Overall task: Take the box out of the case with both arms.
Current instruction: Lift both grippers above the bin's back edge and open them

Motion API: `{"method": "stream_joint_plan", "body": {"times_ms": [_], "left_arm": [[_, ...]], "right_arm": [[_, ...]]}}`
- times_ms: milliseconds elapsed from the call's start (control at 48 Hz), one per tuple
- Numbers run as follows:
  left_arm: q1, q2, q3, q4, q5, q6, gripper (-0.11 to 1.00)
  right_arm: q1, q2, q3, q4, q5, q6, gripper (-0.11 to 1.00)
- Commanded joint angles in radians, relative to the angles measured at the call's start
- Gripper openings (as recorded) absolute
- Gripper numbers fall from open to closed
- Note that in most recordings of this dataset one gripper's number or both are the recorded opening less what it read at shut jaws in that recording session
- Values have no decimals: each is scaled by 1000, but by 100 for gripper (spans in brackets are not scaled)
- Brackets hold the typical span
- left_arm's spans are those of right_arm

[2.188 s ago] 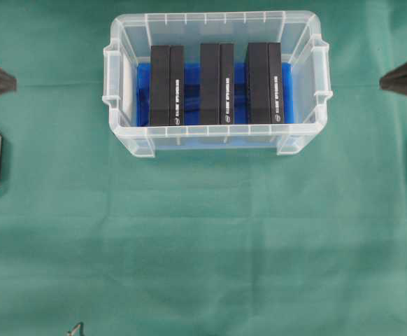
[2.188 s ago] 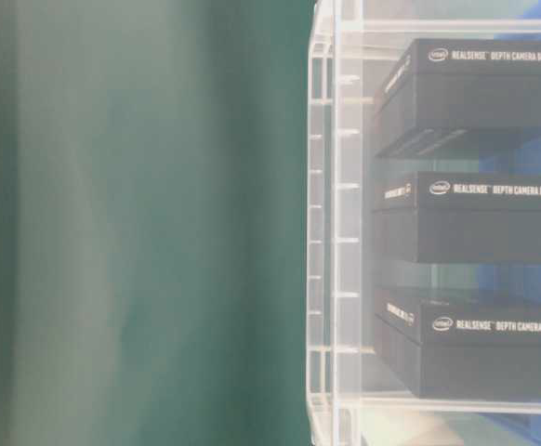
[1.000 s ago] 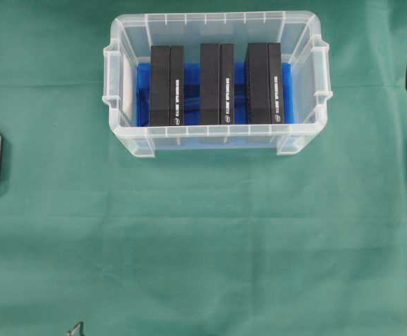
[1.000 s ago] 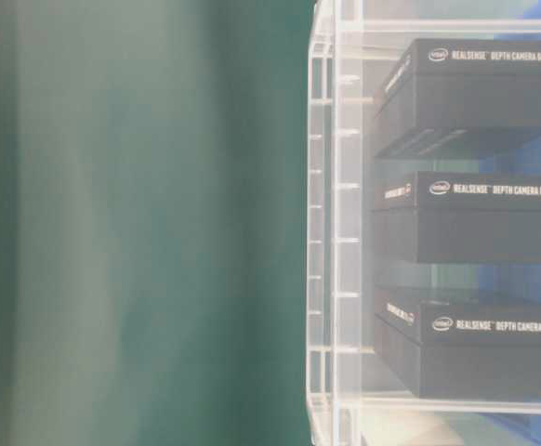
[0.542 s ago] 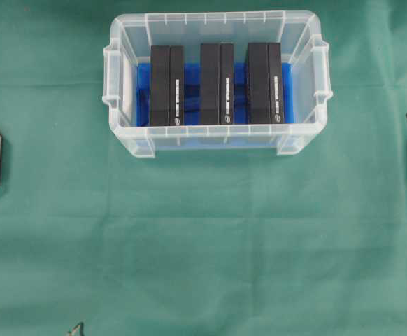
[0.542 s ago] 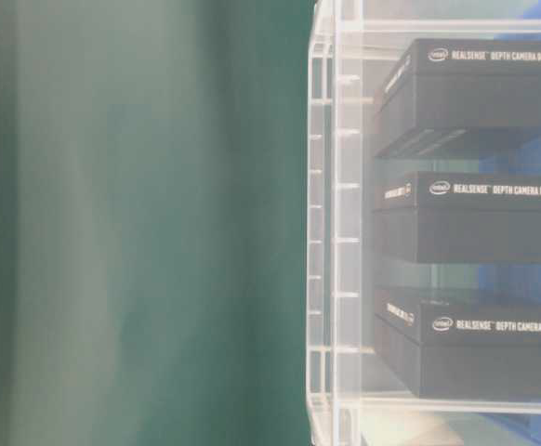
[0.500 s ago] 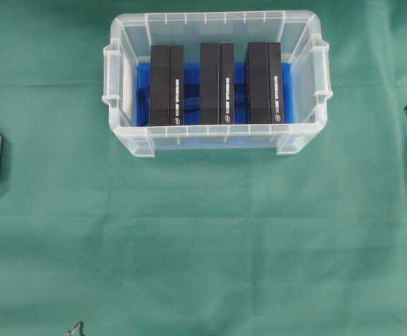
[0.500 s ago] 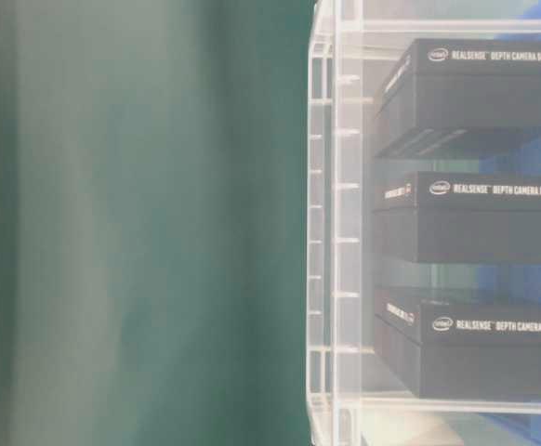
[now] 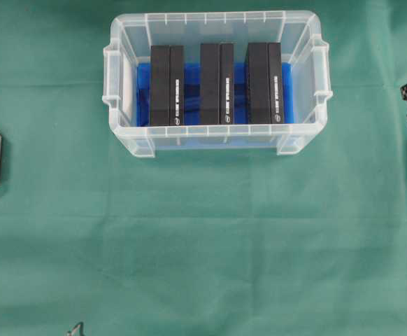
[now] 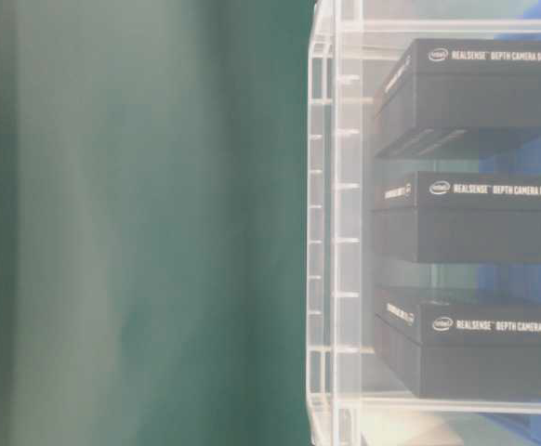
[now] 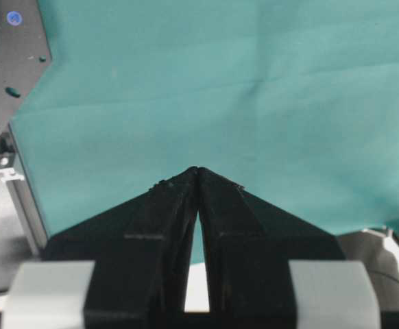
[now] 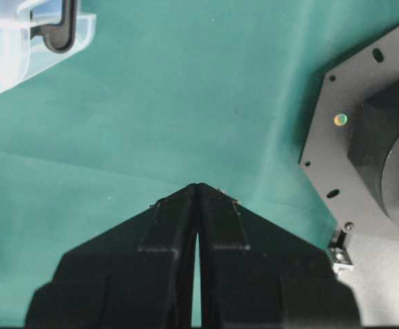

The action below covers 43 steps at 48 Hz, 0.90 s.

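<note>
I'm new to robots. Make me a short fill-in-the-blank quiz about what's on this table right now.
1. The clear case holds ____ black boxes.
2. The sheet lining the bottom of the case is ____.
3. The cloth covering the table is ____.
4. The left claw and the right claw are both ____, gripping nothing.

Missing words: three; blue; green; shut
</note>
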Motion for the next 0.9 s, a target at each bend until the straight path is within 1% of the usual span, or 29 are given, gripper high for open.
{"method": "stream_joint_plan", "body": {"times_ms": [0, 167, 229, 292, 312, 500, 542, 604, 667, 729, 875], "left_arm": [[5, 3, -25, 6, 2, 2, 1], [32, 6, -21, 14, 5, 5, 1], [54, 8, -20, 15, 11, 23, 1], [83, 11, -20, 15, 18, 63, 1], [101, 12, -21, 15, 20, 86, 1], [258, 31, -29, 11, 15, 252, 1], [298, 38, -32, 8, 15, 295, 1], [337, 48, -37, 8, 15, 337, 1], [367, 55, -40, 8, 15, 370, 1], [385, 64, -44, 8, 15, 397, 1], [388, 83, -48, 5, 15, 411, 1]], "right_arm": [[-2, 6, -20, -5, -5, 15, 0], [-20, 15, -21, -32, -8, 21, 0], [-38, 18, -23, -38, -18, 15, 0], [-75, 18, -18, -41, -37, -5, 0], [-87, 18, -17, -44, -41, -14, 0], [-239, 23, -5, -48, -92, -161, 0], [-270, 25, -3, -48, -97, -184, 0], [-305, 26, -2, -48, -101, -209, 0], [-328, 29, -2, -46, -106, -222, 0], [-334, 34, -2, -46, -117, -230, 0], [-333, 43, 2, -31, -146, -233, 0]]}}
